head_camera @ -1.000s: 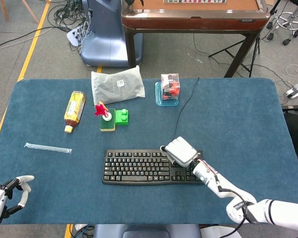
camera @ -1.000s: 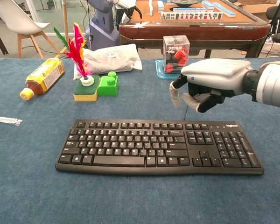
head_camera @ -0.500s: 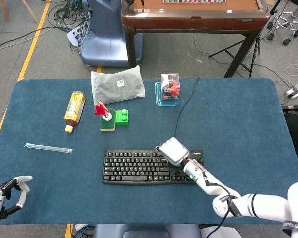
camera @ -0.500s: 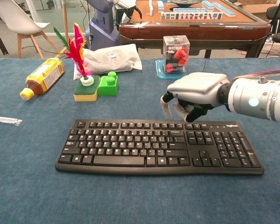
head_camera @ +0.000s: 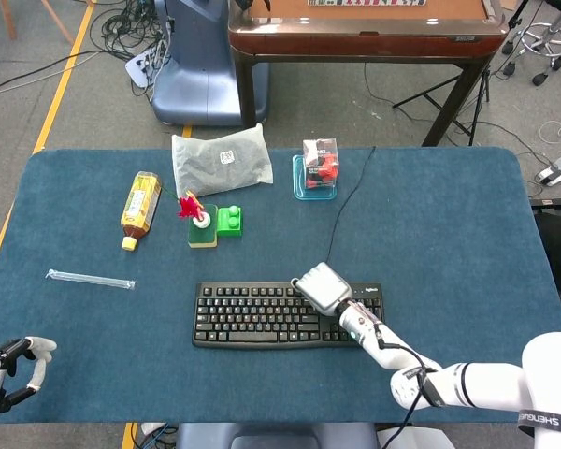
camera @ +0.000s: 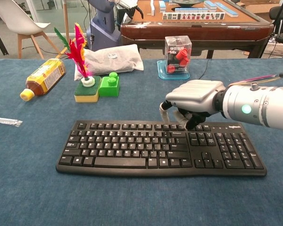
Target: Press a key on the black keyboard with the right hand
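Chest view shows my right hand (camera: 194, 101), fingers curled down and holding nothing, over the black keyboard's (camera: 146, 148) top key rows.

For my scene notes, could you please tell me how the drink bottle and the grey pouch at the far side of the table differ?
The drink bottle is a yellow-labelled container of brown liquid with a yellow cap, while the grey pouch is a soft, pale bag with a small white label. The bottle is slimmer; the pouch is broader and flatter. The bottle sits further left, the pouch nearer the middle. Both lie on their sides on the blue table, away from either robot hand.
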Motion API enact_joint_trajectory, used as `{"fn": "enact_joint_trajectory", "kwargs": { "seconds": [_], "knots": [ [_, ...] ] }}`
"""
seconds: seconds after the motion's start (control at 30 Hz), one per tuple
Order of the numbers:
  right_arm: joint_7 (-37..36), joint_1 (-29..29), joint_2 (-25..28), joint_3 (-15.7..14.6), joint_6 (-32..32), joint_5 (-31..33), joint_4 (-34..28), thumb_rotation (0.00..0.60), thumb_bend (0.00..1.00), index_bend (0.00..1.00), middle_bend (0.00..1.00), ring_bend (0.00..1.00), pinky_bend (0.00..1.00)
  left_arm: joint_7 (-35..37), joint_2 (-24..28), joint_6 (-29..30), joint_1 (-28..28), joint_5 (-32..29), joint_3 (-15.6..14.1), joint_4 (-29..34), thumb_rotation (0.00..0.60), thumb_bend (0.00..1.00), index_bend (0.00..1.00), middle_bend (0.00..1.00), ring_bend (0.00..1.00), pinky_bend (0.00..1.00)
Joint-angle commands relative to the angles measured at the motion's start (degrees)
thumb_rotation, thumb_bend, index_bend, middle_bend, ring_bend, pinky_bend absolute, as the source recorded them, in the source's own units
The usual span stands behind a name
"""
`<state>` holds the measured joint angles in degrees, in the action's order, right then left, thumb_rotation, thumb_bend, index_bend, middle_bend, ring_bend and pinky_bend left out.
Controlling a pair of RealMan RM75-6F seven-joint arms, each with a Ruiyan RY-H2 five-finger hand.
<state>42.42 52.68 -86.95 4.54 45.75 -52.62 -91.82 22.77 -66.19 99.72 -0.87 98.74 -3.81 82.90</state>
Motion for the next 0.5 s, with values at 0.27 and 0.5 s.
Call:
{"fn": "enact_joint_trajectory", "kwargs": {
  "seconds": [0.27, 0.5],
  "knots": [
    [0.5, 1.7, -0.4, -1.1, 0.7, 1.9, 0.2, 0.600, 1.00, 0.37, 1.00, 1.00, 1.00, 0.2, 0.3, -0.2, -0.1, -0.1, 0.0, 0.2, 0.600, 0.47, 0.54, 0.63, 0.56, 0.69],
    [0.0, 2.5, -0.8, -1.9, 0.6, 2.9, 1.1, 0.600, 1.00, 0.37, 1.00, 1.00, 1.00, 0.2, 0.6, -0.3, -0.2, -0.1, -0.1, 0.4, 0.600, 0.47, 0.57, 0.65, 0.57, 0.70]
  ]
}}
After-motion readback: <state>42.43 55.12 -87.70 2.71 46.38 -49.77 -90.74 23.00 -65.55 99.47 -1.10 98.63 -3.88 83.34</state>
